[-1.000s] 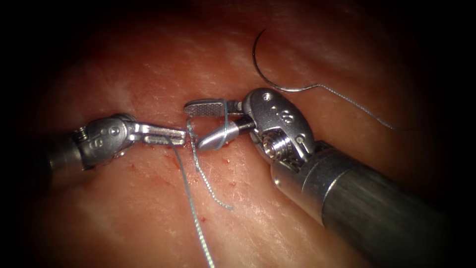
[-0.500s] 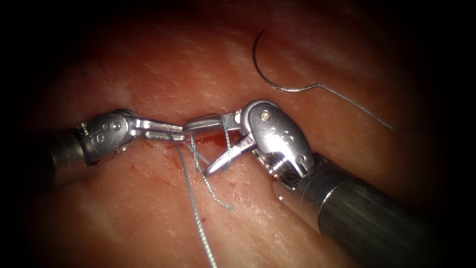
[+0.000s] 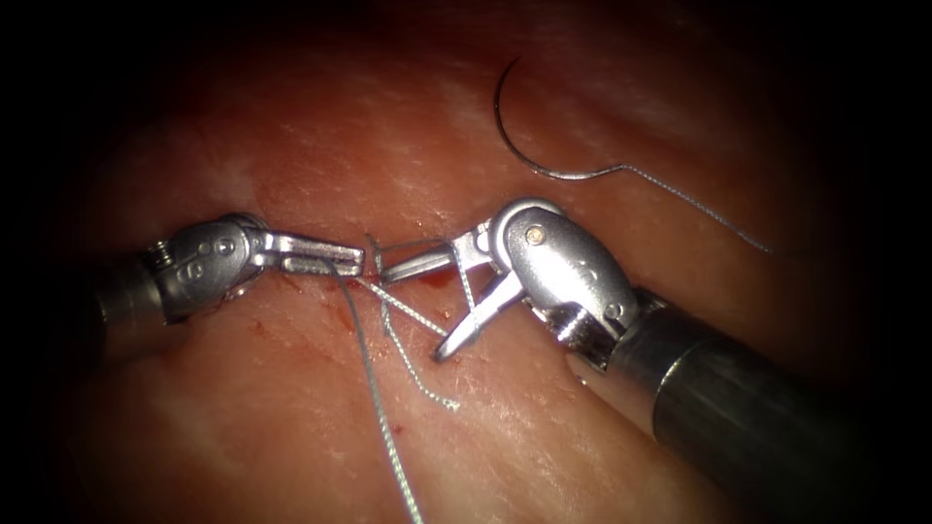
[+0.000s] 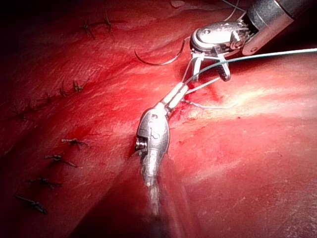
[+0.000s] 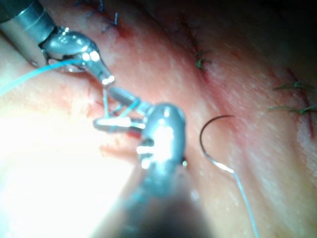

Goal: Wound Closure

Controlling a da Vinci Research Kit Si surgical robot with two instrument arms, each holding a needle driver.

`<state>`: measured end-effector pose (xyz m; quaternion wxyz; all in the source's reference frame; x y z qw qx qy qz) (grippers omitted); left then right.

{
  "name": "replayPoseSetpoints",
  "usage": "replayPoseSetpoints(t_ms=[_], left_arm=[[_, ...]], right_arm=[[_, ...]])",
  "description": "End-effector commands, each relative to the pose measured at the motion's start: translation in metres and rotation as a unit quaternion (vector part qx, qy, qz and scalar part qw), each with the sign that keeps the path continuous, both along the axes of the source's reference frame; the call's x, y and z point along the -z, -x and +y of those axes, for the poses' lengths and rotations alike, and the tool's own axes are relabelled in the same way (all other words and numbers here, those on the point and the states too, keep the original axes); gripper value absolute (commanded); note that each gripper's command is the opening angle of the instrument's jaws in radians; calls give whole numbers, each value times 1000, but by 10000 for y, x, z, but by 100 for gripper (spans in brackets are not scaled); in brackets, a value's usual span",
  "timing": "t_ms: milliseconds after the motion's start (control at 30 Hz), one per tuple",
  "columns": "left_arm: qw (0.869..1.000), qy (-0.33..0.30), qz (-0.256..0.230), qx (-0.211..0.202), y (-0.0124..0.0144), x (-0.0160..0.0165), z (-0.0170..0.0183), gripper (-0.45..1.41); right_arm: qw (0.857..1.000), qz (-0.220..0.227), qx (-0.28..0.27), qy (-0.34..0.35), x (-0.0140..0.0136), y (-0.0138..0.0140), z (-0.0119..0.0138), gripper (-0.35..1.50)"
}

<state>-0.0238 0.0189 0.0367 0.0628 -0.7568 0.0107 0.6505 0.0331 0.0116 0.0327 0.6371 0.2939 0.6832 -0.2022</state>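
My left tool (image 3: 355, 260) lies on the left of the cut, its jaws shut on the thread (image 3: 374, 388), which runs down toward the picture's bottom edge. The right tool (image 3: 413, 311) comes in from the right with its jaws wide open and the thread looped around them; nothing is clamped between them. A short thread tail (image 3: 427, 383) lies on the tissue below the jaws. The curved needle (image 3: 510, 131) lies free on the tissue (image 3: 582, 116) at the far right, not in it, with thread trailing off to the right. The left wrist view shows the left tool (image 4: 177, 93) gripping thread beside the right tool (image 4: 210, 67).
Red fluid (image 3: 432, 278) sits in the cut between the two tools. Finished stitches (image 4: 74, 143) line the tissue beside the left shaft, and more stitches (image 5: 292, 87) lie beyond the needle (image 5: 210, 134). The right tool's thick shaft (image 3: 757, 408) crosses the lower right.
The right tool has rolled and drawn back to the right, its jaws opening wider and the lower one swinging down. The loop slid along its jaws. The left tool and needle stayed put.
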Motion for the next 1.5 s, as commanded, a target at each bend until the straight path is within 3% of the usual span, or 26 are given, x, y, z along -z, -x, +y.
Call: replayPoseSetpoints(t_ms=[33, 333, 467, 600, 767, 833, 933, 1100, 1267, 1367, 1400, 1500], left_arm=[[1000, 1, -1, -1, 3, -7, 2, -45], [1000, -2, 0, -2, 4, -6, 1, -45], [1000, -5, 0, -3, 4, -5, -1, -45], [1000, -5, 1, -4, 4, -3, -1, -45], [1000, -5, 0, -5, 4, -1, -2, -45], [1000, -5, 0, -4, 4, -1, -2, -45], [1000, -8, -1, -5, 4, 0, -3, -45], [1000, -8, -1, -6, 2, 2, -5, -45], [1000, -10, -2, -7, 3, 4, -7, -45], [1000, -10, -2, -7, 3, 5, -8, -45], [1000, -10, -2, -7, 3, 5, -8, -45], [1000, -10, -3, -8, 3, 6, -9, -45]], right_arm=[[1000, 0, 9, 9, -5, -4, 7, 42], [984, -41, 156, 78, -13, -19, -11, 39], [976, -52, 192, 90, -21, -28, -23, 39], [959, -78, 250, 111, -30, -35, -36, 41], [948, -95, 280, 122, -32, -44, -43, 42], [939, -109, 300, 129, -34, -47, -46, 42], [914, -136, 349, 155, -41, -47, -49, 42], [909, -152, 356, 156, -47, -53, -48, 54], [893, -173, 377, 172, -58, -64, -53, 51], [892, -178, 377, 176, -64, -69, -53, 51], [892, -179, 376, 176, -66, -71, -54, 46], [887, -184, 384, 176, -71, -77, -54, -30]])
